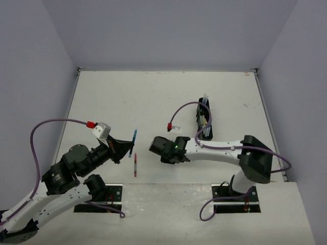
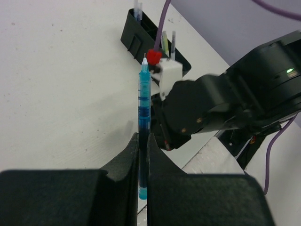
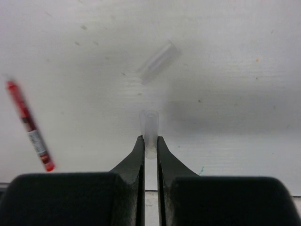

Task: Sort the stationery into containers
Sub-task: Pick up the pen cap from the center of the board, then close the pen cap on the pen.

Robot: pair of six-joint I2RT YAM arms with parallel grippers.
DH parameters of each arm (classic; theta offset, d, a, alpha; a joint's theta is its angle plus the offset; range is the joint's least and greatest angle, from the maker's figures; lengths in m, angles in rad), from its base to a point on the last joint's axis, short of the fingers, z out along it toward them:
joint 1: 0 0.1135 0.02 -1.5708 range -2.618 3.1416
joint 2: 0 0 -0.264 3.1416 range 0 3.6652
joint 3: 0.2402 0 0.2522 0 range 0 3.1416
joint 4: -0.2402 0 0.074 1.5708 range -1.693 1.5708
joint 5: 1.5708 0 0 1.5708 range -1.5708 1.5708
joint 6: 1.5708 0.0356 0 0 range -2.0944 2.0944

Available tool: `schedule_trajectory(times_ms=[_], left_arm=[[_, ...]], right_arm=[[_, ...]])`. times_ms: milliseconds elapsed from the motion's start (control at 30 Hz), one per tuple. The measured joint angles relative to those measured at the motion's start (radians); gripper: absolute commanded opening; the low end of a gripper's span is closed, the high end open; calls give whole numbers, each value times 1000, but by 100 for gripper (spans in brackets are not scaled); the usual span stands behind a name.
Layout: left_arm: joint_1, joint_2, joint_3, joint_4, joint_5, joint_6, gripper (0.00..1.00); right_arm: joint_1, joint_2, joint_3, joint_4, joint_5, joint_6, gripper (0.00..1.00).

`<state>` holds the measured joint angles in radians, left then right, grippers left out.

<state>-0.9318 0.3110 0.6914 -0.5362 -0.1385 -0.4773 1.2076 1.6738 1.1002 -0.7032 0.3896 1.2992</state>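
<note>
My left gripper (image 2: 143,136) is shut on a blue pen (image 2: 144,103), whose uncapped tip points away from the fingers. From above, the blue pen (image 1: 133,142) sticks out of the left gripper (image 1: 122,149), left of centre. My right gripper (image 3: 150,140) is shut on a small clear pen cap (image 3: 150,125) just over the table. A second clear cap (image 3: 159,62) lies loose on the table beyond it. A red pen (image 3: 29,126) lies on the table to the left, also seen from above (image 1: 135,166). The black organiser tray (image 1: 205,118) stands at right centre with several pens upright in it.
The right arm's black wrist (image 2: 207,108) sits close behind the blue pen's tip in the left wrist view, with the tray (image 2: 141,33) farther back. Purple cables loop over both arms. Grey walls enclose the white table on three sides.
</note>
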Motion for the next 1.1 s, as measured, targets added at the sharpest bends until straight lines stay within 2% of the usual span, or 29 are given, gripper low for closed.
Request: schedule_trajectory(times_ms=[133, 233, 333, 433, 533, 600, 800, 1100], left_arm=[[0, 17, -5, 16, 23, -12, 0], [0, 13, -46, 103, 81, -43, 0], [0, -6, -137, 263, 154, -86, 0], [0, -16, -250, 455, 218, -137, 0], [0, -6, -328, 617, 260, -181, 0], [0, 12, -343, 697, 277, -199, 0], [0, 112, -346, 918, 329, -223, 0], [0, 146, -346, 1027, 361, -223, 0]], right_arm=[[-5, -176, 45, 10, 100, -73, 0], [-10, -328, 70, 91, 181, -140, 0], [-14, -490, 26, 315, 199, -262, 0], [-15, -663, -123, 659, 142, -414, 0], [-16, -751, -202, 898, 70, -555, 0], [-16, -759, -205, 988, 24, -620, 0], [-16, -760, -211, 1075, -86, -746, 0], [-16, -757, -234, 1060, -166, -789, 0]])
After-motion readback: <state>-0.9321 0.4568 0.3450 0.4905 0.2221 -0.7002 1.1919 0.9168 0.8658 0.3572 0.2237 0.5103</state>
